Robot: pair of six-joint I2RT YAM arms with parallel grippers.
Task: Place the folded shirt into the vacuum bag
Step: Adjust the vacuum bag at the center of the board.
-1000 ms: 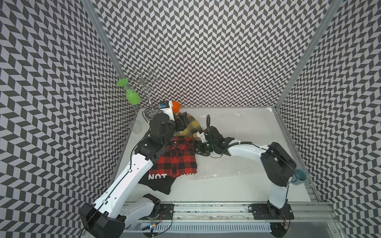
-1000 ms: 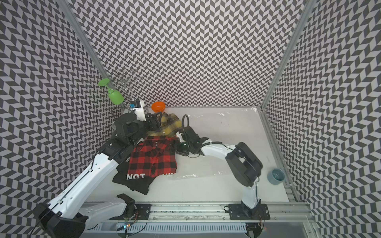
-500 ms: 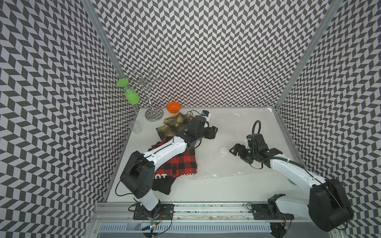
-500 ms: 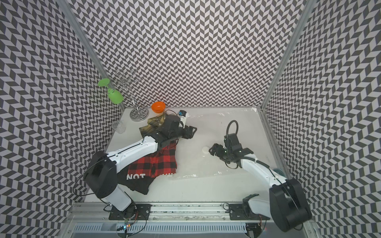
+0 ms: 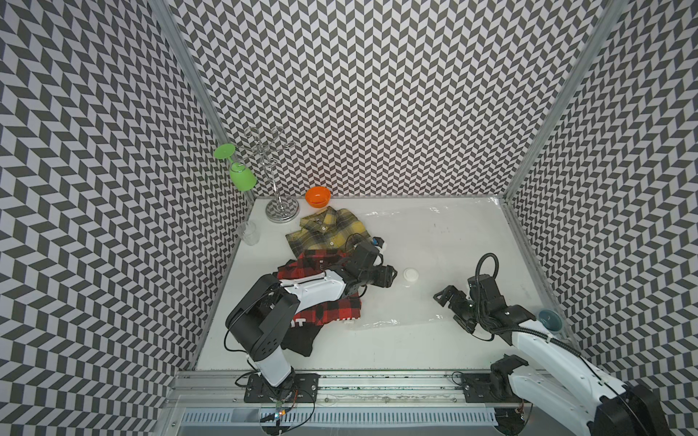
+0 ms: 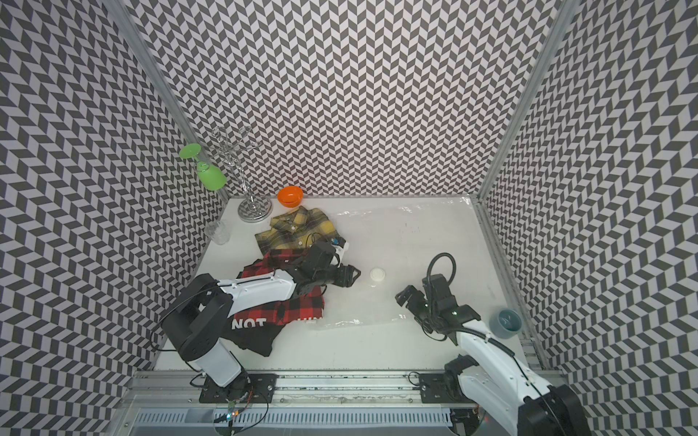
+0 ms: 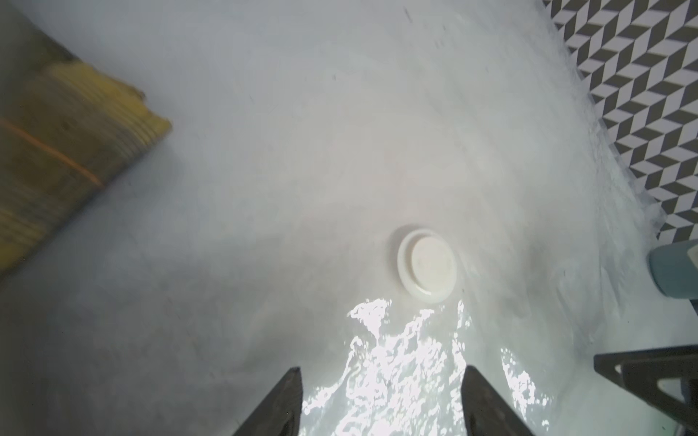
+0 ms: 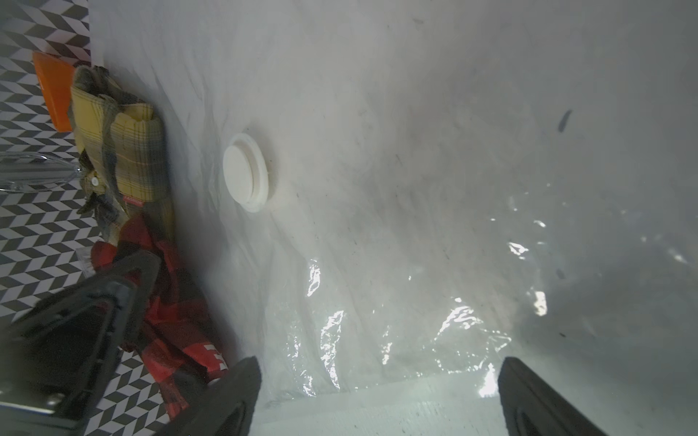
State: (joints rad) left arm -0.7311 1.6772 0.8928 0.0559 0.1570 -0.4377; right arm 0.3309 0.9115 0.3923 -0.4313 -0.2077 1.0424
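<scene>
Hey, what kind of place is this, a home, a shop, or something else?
Probably a robot lab test cell, not a home: chevron-patterned walls box in a white table, two robot arms are mounted on an aluminium rail, and a vacuum bag and red plaid shirt lie as props.

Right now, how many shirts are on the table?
3: yellow shirt by the orange bowl, red shirt just in front of it, black shirt poking out under the red one. Others may hide underneath.

In a top view, a green wine glass (image 5: 243, 177) hangs upside down from a shiny metal rack (image 5: 281, 210), left of the middle. An orange bowl (image 5: 318, 196) sits just right of the rack. A clear cup (image 5: 248, 233) stands lower left of it. A blue cup (image 5: 550, 320) stands far right.
</scene>
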